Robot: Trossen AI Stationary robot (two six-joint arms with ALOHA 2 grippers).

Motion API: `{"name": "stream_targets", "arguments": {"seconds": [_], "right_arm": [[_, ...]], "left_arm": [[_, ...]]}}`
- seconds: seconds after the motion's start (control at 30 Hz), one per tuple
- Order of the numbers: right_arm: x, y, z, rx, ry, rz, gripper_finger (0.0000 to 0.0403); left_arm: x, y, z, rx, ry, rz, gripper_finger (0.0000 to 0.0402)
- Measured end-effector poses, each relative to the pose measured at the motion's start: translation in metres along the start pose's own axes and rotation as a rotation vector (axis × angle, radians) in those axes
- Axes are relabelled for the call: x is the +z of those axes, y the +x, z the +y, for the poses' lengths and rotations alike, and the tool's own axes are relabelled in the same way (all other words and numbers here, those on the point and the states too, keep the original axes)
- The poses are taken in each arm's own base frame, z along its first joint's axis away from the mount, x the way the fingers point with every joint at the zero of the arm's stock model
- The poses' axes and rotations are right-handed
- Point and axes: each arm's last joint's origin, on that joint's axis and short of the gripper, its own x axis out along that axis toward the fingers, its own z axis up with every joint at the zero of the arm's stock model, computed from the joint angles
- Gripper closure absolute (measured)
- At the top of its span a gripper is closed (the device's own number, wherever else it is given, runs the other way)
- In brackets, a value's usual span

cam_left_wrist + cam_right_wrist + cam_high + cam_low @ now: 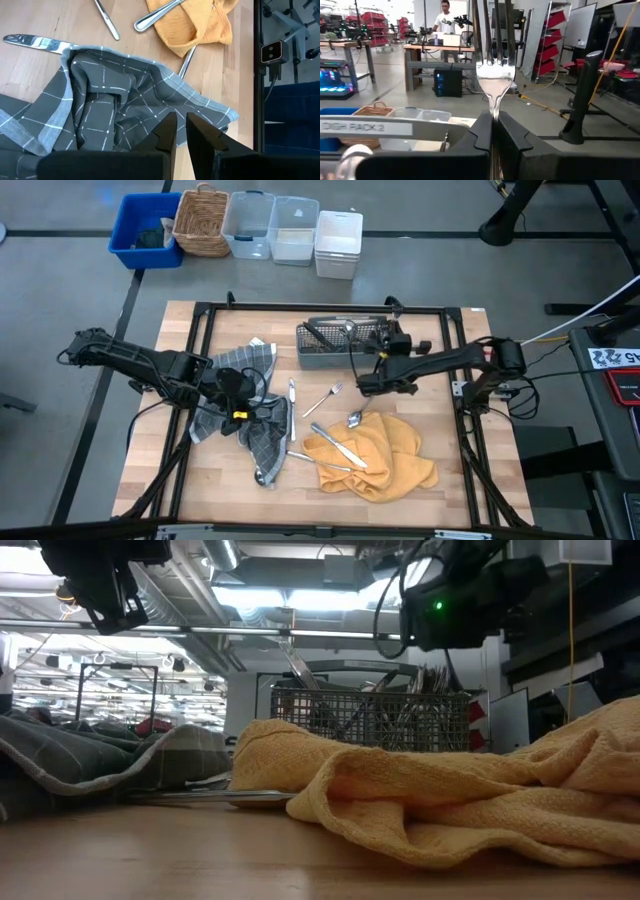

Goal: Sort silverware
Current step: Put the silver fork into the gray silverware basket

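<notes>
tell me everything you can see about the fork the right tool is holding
The fork is slim, shiny, silver-coloured metal with four long tines. It stands upright, tines up, its neck clamped between the shut fingers of the right tool, which alone touches it. From above, that tool sits over the right end of the grey mesh caddy. The handle below the grip is hidden. The wrist view shows the bowl below the tines reflecting the bright room.
</notes>
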Motion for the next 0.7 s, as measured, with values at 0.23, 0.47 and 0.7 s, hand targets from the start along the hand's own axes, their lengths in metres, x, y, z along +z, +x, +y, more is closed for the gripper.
{"name": "stream_targets", "arguments": {"seconds": [0.23, 0.47, 0.7], "right_arm": [[-0.014, 0.008, 0.006, -0.025, -0.001, -0.007, 0.0388], [-0.019, 0.008, 0.009, -0.039, 0.009, 0.034, 0.0388], [-0.020, 0.008, 0.009, -0.058, 0.018, 0.086, 0.0377]], "left_arm": [[0.000, 0.000, 0.000, 0.000, -0.003, 0.000, 0.0370], [0.000, 0.000, 0.000, 0.006, -0.003, -0.003, 0.0370], [0.000, 0.000, 0.000, 0.007, -0.003, -0.004, 0.0370]]}}
